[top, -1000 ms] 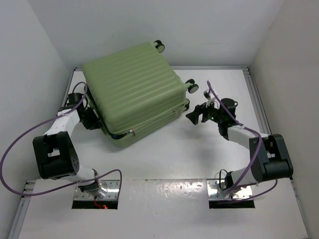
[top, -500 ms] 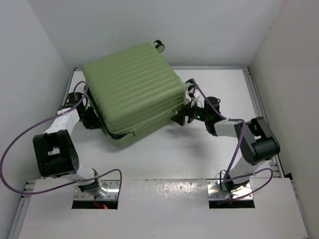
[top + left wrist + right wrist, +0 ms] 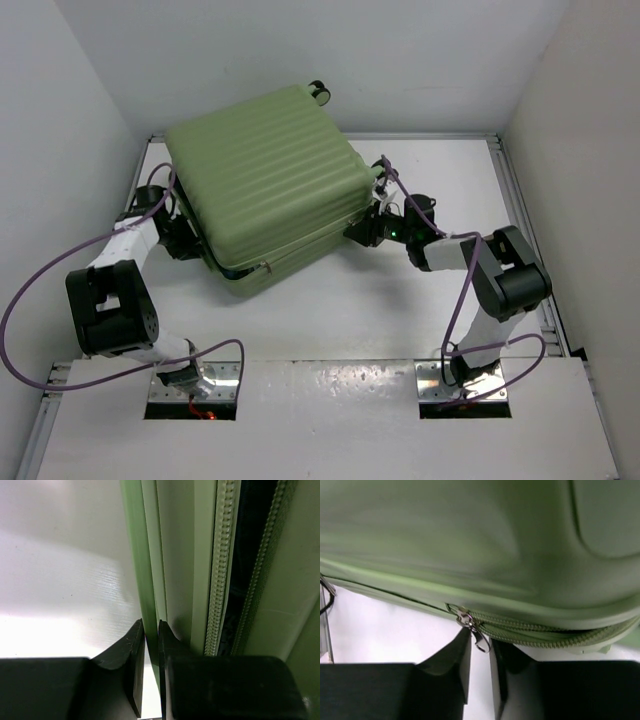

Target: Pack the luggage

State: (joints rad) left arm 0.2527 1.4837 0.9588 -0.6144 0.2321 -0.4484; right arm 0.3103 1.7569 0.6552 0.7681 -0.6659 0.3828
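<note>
Toward the tabletop's [image 3: 330, 300] far-left corner, bulky luggage [image 3: 265, 180] looks stiff, slick, best taken by rim [image 3: 149, 580] or zipper pull [image 3: 481, 644]: left end effector [image 3: 150, 630] clamped on rim, right end effector [image 3: 480, 635] narrow around pull, grip unclear.

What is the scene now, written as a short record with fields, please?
luggage: light-green ribbed suitcase, lying at an angle on the white table
left gripper: shut on the thin green rim at the suitcase's left side
right gripper: closing on the zipper pull at the suitcase's right side
zipper: not fully closed; a dark gap between the two rows of teeth shows in the left wrist view
</note>
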